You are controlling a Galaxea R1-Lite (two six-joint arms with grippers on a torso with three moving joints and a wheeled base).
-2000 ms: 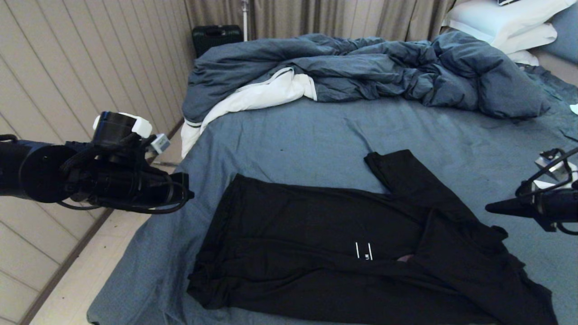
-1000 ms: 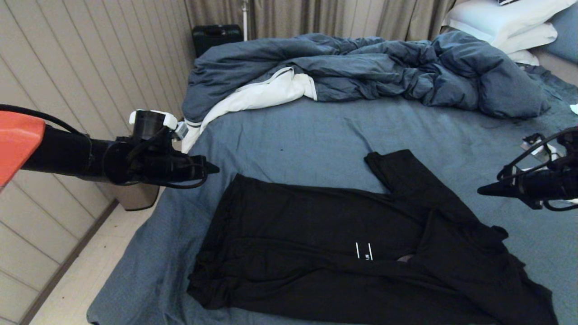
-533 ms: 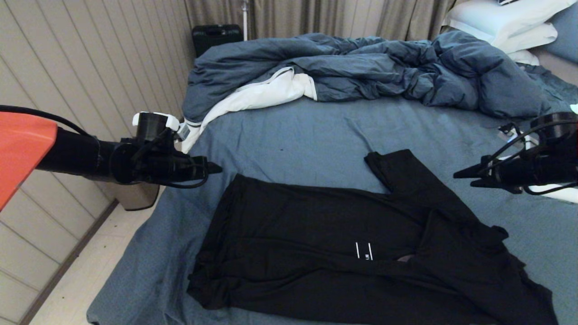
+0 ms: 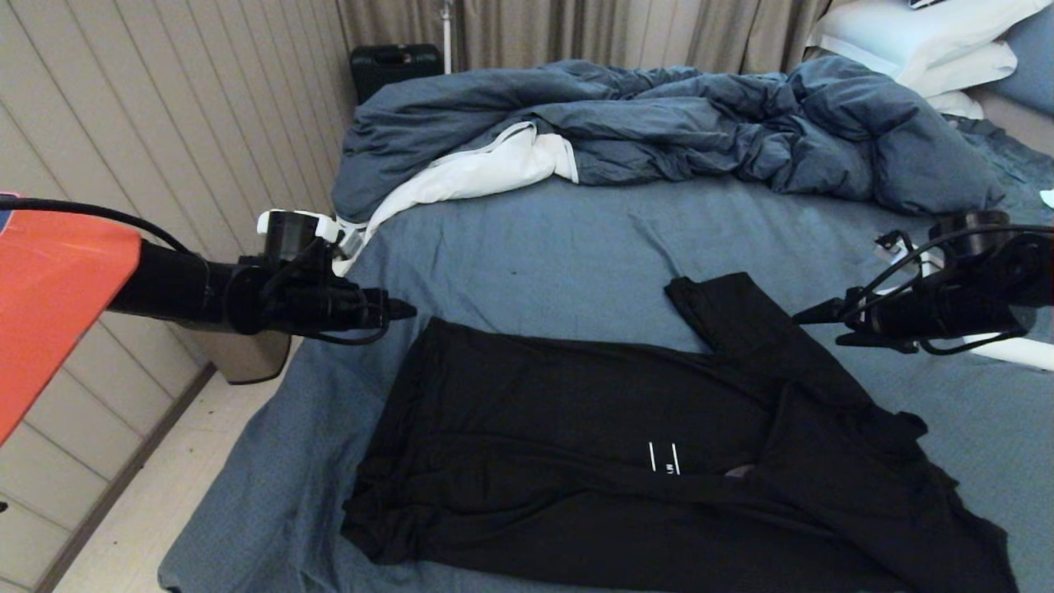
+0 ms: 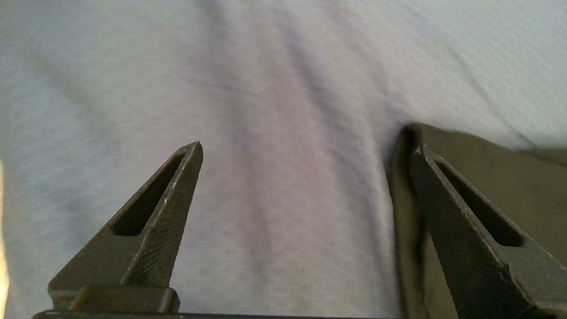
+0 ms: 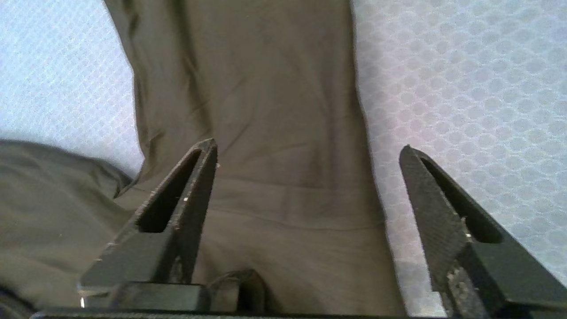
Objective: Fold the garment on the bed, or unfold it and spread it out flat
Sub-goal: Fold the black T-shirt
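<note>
Both grippers over the garment's (image 4: 626, 445) far edge, long axis left-right.
Left gripper (image 4: 403, 310) at far-left corner, right gripper (image 4: 803, 317) above the sleeve (image 6: 248, 110); both spread wide, empty.

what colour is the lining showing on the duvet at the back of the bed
White, against the dark-blue duvet; clearest in the head view.

One black garment (image 4: 626, 461) lies on one bed (image 4: 535, 247) — a single T-shirt, with one sleeve sticking out clear of the body. One dark-blue duvet (image 4: 659, 132) is heaped at the far side. Pillows (image 4: 914, 41): two stacked for certain, perhaps a third beneath — the corner cuts them off. One black case (image 4: 394, 67) stands by the curtain. Two grippers, left gripper (image 4: 399, 310) and right gripper (image 4: 811, 321), each with two fingers.
</note>
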